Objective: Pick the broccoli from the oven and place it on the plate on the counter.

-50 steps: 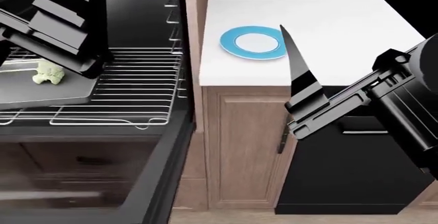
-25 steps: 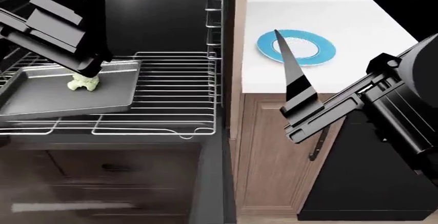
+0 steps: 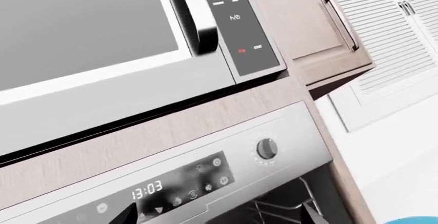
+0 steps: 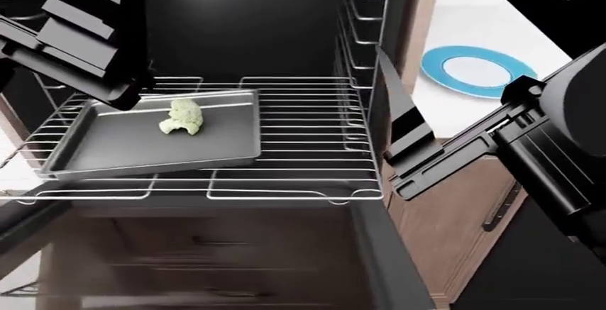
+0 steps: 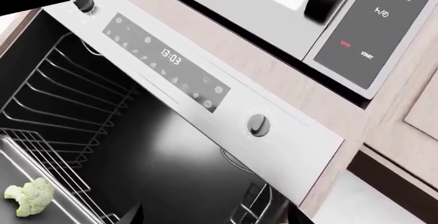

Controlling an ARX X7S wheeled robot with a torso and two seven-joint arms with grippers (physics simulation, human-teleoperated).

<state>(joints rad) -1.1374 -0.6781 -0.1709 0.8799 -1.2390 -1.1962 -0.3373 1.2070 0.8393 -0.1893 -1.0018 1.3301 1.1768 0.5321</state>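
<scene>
Your left pincer (image 4: 118, 93), jaw state unclear, hangs just beside the broccoli (image 4: 182, 117) on the tray (image 4: 104, 143); your right pincer's (image 4: 393, 136) well off to the right of it.

broccoli (image 4: 182, 118) on tray (image 4: 113, 143) in oven (image 4: 237, 33); plate (image 4: 478, 71) right, on counter (image 4: 455, 19).
</scene>
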